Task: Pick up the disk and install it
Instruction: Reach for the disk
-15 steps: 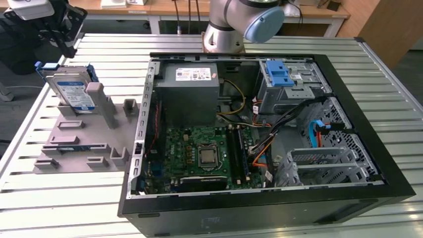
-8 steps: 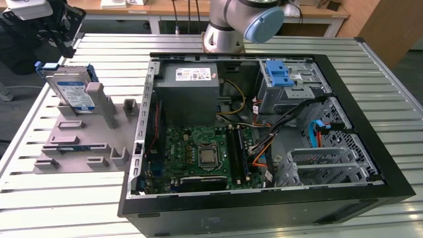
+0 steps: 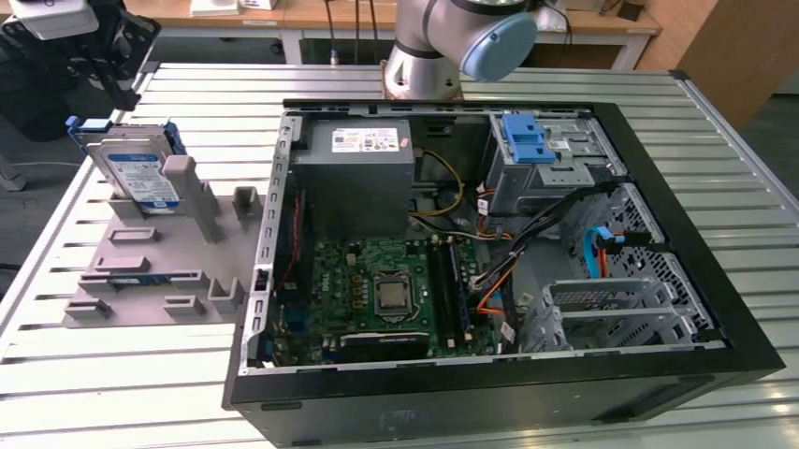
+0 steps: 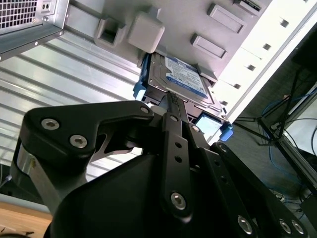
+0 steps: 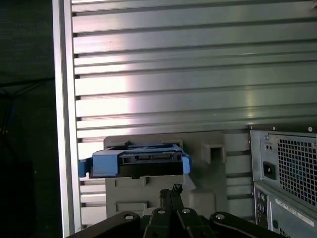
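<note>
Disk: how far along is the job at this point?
Nothing done yet: the disk stands upright in the grey holder, outside the computer case. In hand: the hand hovers close to the disk. Left: picking it up and installing it.

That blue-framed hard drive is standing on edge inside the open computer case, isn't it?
Not quite. The hard drive does stand on edge, but not inside: it sits in the grey holder on the slatted table, to the exterior view's left of the open computer case. The exterior view shows this.
</note>
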### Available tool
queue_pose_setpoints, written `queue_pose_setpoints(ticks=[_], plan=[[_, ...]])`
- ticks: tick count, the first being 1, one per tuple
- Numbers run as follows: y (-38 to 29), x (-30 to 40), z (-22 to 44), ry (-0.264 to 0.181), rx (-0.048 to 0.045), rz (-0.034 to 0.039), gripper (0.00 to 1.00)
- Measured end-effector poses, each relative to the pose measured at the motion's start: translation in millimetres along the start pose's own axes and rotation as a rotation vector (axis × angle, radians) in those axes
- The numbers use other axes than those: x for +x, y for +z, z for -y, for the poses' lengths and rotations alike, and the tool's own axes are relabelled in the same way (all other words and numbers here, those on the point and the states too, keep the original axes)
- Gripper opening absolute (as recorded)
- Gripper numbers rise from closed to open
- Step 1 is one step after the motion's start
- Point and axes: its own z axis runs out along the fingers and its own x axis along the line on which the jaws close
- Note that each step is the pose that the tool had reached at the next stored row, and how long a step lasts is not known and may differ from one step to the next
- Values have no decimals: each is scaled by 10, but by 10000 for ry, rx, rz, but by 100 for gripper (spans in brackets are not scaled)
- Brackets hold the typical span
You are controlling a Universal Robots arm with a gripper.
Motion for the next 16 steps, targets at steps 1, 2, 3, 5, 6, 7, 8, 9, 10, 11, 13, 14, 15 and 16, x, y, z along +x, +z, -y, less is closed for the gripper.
queue_pose_setpoints(ticks=[1,2,3,5,6,7,8,9,10,11,13,14,15,16], plan=[[1,12,-2,0,11,-8,11],[3,30,-6,-2,11,-6,11],[6,52,-10,-4,10,-4,11],[9,91,-17,-5,11,-5,11],[11,109,-22,-6,11,-5,11],[13,127,-27,-6,11,-4,11],[15,147,-32,-7,11,-4,11],[17,168,-37,-8,11,-4,11],[19,192,-42,-8,11,-5,11],[24,223,-46,-10,10,-4,11],[30,278,-54,-11,11,-4,11],[33,304,-58,-10,11,-5,11],[37,328,-62,-10,10,-4,11],[39,349,-67,-11,11,-5,11]])
